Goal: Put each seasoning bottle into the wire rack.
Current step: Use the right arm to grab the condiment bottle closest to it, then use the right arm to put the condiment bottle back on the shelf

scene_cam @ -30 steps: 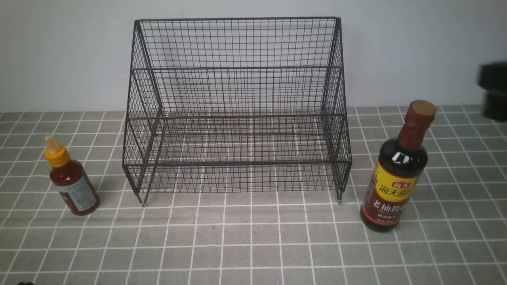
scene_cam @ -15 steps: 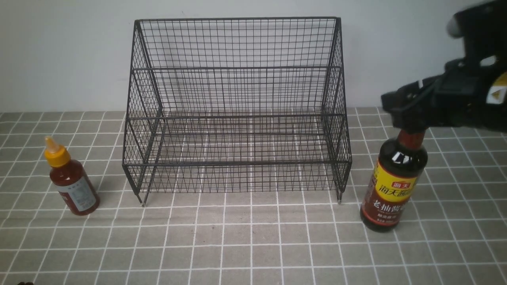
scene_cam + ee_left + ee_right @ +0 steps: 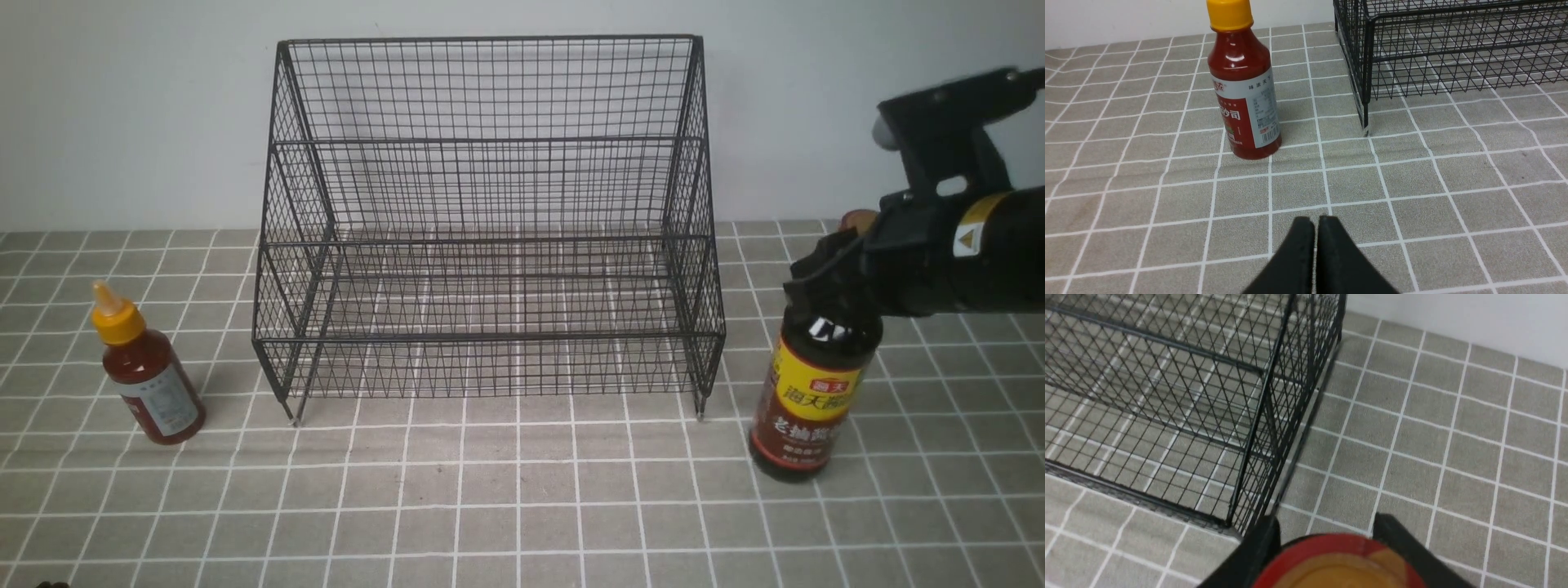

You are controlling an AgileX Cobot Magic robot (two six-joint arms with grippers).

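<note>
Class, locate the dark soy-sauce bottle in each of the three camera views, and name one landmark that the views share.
Front view: the soy-sauce bottle stands right of the wire rack, its neck hidden by the right gripper.
Left wrist view: not in it.
Right wrist view: only its cap shows, close to the camera, between the gripper's fingers.
Shared landmark: the wire rack, seen in all three.

Open above: wire rack [image 3: 490,140], 2 tiers reachable; its right side mesh near soy-sauce bottle [image 3: 804,400].
</note>
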